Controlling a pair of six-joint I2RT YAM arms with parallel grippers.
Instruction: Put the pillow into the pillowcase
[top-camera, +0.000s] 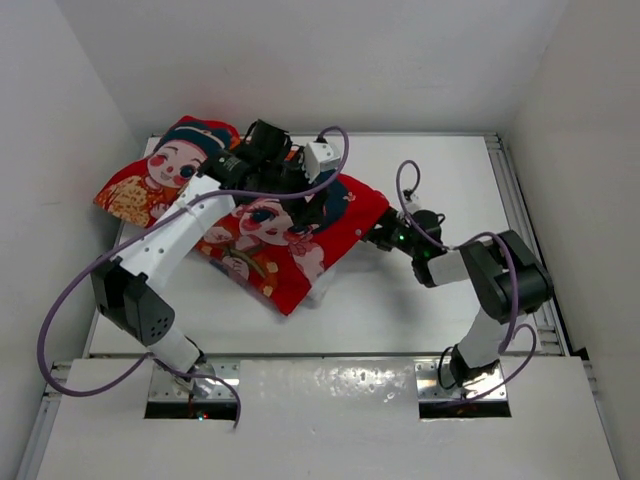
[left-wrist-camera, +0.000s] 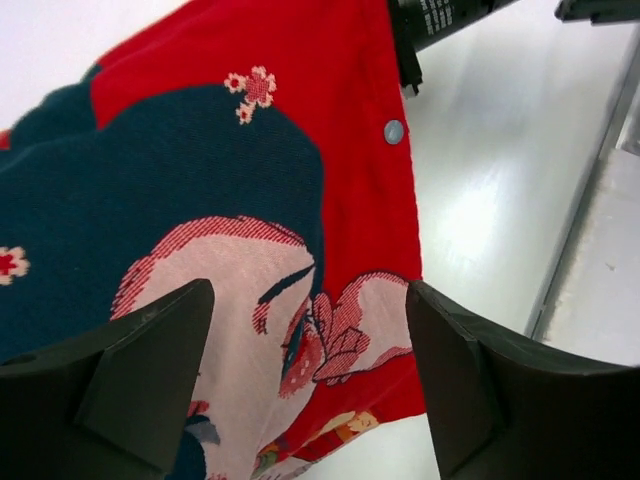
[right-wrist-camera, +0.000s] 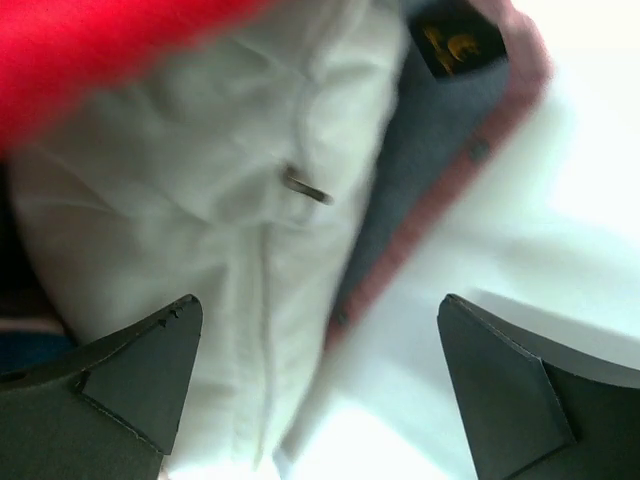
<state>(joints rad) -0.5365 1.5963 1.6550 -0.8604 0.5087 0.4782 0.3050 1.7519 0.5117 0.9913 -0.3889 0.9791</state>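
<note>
The red-orange pillowcase (top-camera: 270, 250) with two cartoon children lies rumpled across the left and middle of the table. Its printed face and right hem fill the left wrist view (left-wrist-camera: 250, 190). My left gripper (top-camera: 305, 180) hovers over the pillowcase's far side; it (left-wrist-camera: 310, 390) is open, with nothing between the fingers. My right gripper (top-camera: 378, 235) is at the pillowcase's right edge, also open (right-wrist-camera: 320, 385). In front of it the white pillow (right-wrist-camera: 200, 200) shows inside the mouth, beside the dull pink-and-blue inner hem (right-wrist-camera: 430, 160). A sliver of pillow (top-camera: 320, 290) peeks out at the near corner.
White walls close in the table (top-camera: 450, 300) on the left, back and right. A metal rail (top-camera: 525, 220) runs along the right edge. Purple cables loop off both arms. The right arm's black wrist (left-wrist-camera: 440, 20) appears at the top of the left wrist view.
</note>
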